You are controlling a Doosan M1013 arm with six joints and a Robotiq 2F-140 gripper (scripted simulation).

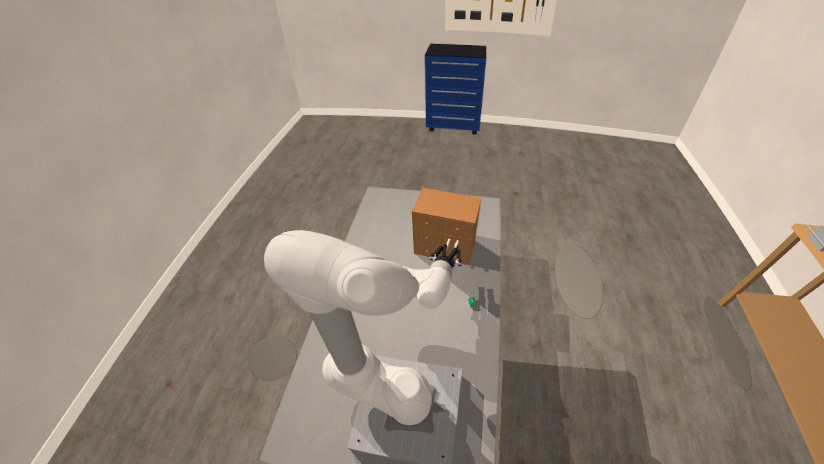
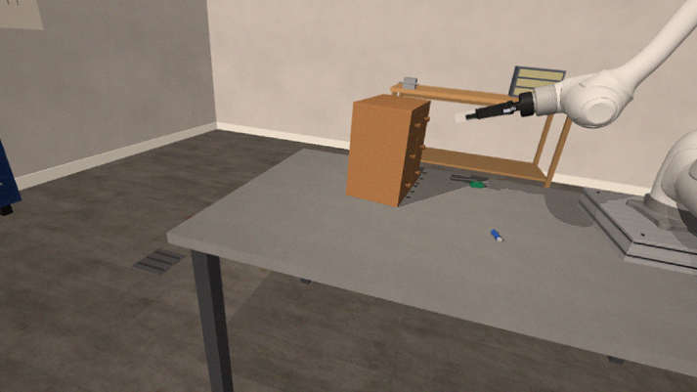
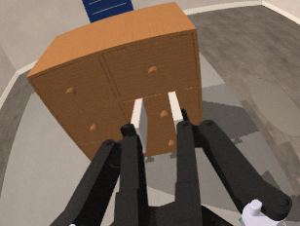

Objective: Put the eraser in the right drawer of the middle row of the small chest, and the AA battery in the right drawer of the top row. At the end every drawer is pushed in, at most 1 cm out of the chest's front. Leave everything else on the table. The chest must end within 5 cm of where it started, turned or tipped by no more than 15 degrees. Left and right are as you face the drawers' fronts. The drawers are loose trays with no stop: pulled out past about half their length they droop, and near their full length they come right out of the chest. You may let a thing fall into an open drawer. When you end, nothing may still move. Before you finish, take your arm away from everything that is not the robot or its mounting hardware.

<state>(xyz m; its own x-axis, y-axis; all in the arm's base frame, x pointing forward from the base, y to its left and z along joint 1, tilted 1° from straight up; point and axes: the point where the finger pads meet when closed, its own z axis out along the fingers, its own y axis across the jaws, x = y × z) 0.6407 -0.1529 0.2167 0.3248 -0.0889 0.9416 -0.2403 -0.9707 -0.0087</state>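
Note:
The chest (image 1: 446, 202) (image 2: 377, 151) (image 3: 122, 30) stands upright with all visible drawers pushed in. Its right top-row drawer (image 3: 131, 73) and right middle-row drawer (image 3: 164, 113) have round knobs. My gripper (image 1: 452, 242) (image 2: 459, 116) (image 3: 157, 106) is partly open, its pale finger pads apart with nothing between them. It is in the air in front of the chest's right column, with a gap to the front. A small blue piece with a white end (image 2: 496, 235) lies on the table; I cannot tell whether it is the eraser or the battery. The other one is not seen.
A green object (image 1: 472, 302) (image 2: 477, 185) lies on the grey table (image 1: 392, 328) (image 2: 292, 228), in front of the chest towards its right side. The arm's base plate (image 1: 369, 432) (image 2: 674, 260) stands at the table's other end.

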